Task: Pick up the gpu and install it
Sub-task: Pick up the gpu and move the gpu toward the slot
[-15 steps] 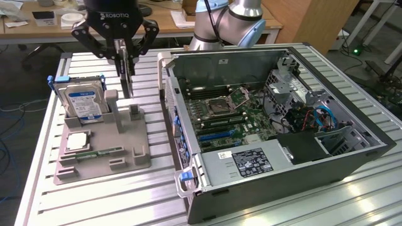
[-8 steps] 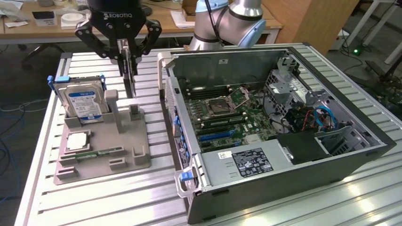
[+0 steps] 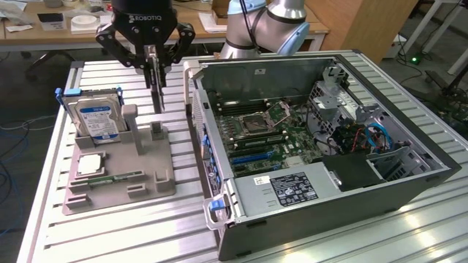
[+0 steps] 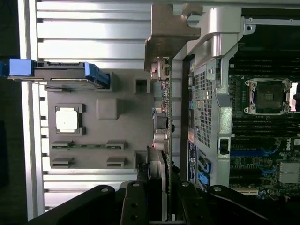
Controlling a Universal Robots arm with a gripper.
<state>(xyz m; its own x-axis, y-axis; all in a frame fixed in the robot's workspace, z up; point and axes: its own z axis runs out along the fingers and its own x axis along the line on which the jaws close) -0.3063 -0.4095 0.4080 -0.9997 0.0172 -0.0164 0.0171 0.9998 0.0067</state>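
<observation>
The gpu point(image 3: 159, 101) is a thin dark card seen edge-on, hanging upright from my gripper point(image 3: 155, 76), whose fingers are shut on its upper part. Its lower end hangs well above the table, beside the grey fixture's edge, to the exterior view's left of the open computer case point(image 3: 241, 219). In the wrist view the gpu point(image 4: 162, 122) runs away from the gripper point(image 4: 157, 187), with its beige metal bracket point(image 4: 169, 33) at the far end, lying between the fixture point(image 4: 126, 122) and the case wall point(image 4: 206, 108).
On the fixture stand a silver hard drive with a blue label point(image 3: 98, 118), a processor chip point(image 3: 89, 164) and a green memory stick point(image 3: 109, 178). Inside the case are the motherboard point(image 3: 274, 137), blue slots point(image 3: 252, 158) and a power supply point(image 3: 292, 189). The ribbed metal table point(image 3: 109, 230) surrounds everything.
</observation>
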